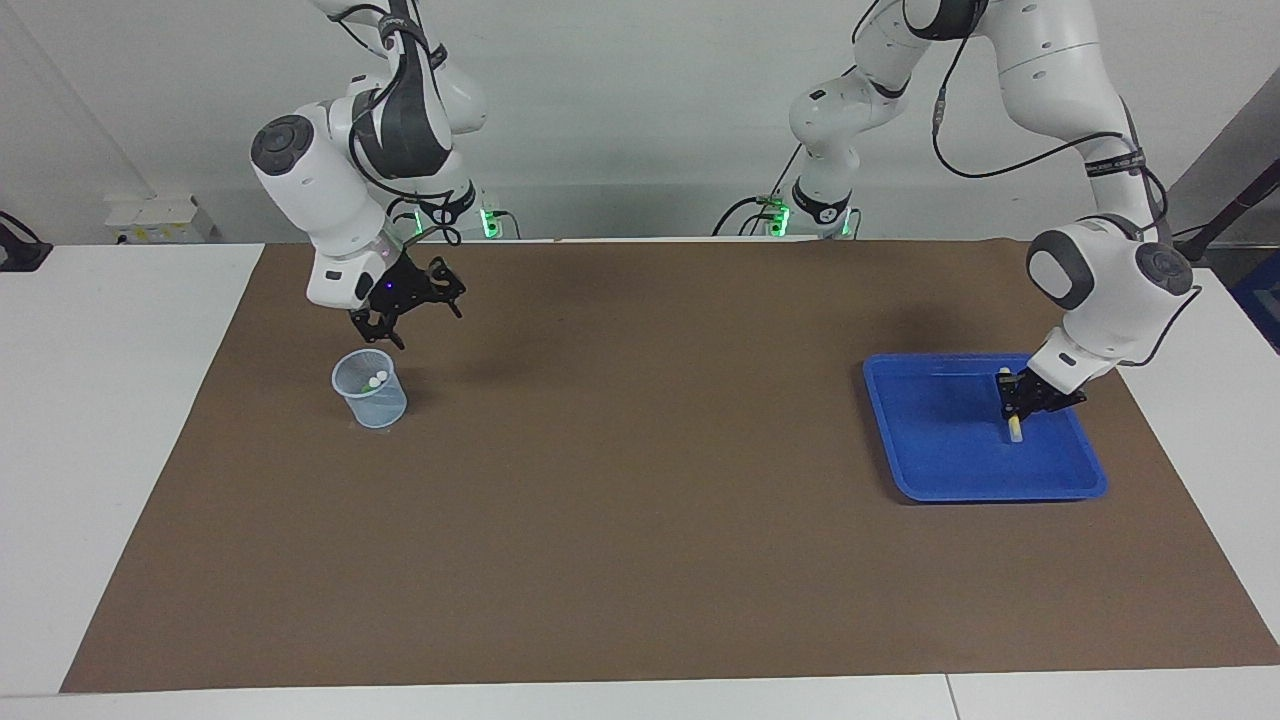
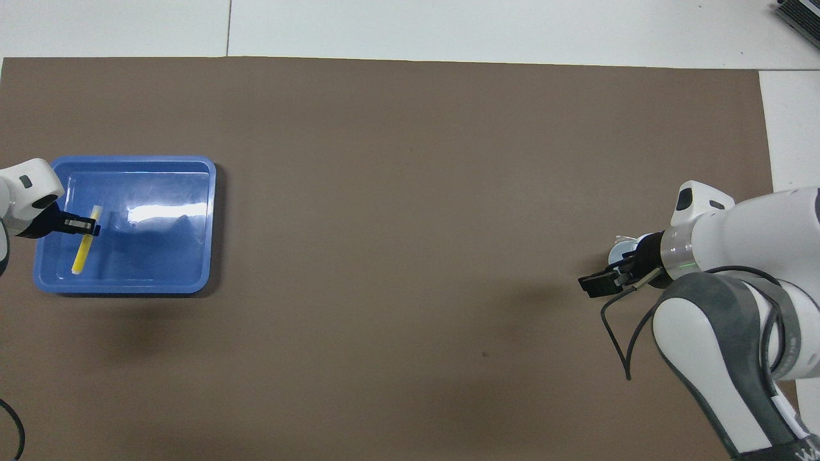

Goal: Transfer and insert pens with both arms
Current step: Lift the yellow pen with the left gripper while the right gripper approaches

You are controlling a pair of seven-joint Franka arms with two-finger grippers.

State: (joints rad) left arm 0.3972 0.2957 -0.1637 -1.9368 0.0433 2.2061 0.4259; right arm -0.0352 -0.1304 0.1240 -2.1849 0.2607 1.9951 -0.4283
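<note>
One slim yellow pen (image 2: 84,248) with a whitish cap lies in the shallow blue plastic tray (image 1: 960,470) at the left arm's end of the brown-covered table (image 1: 640,520). The left gripper (image 1: 1018,402) is down in the tray with its jaws astride the pen near the capped end; whether they pinch it cannot be told. At the right arm's end stands one clear plastic cup (image 1: 370,392) showing two whitish pen caps (image 1: 376,380) inside. The right gripper (image 1: 378,328) hangs just above the cup, jaws spread and holding nothing.
</note>
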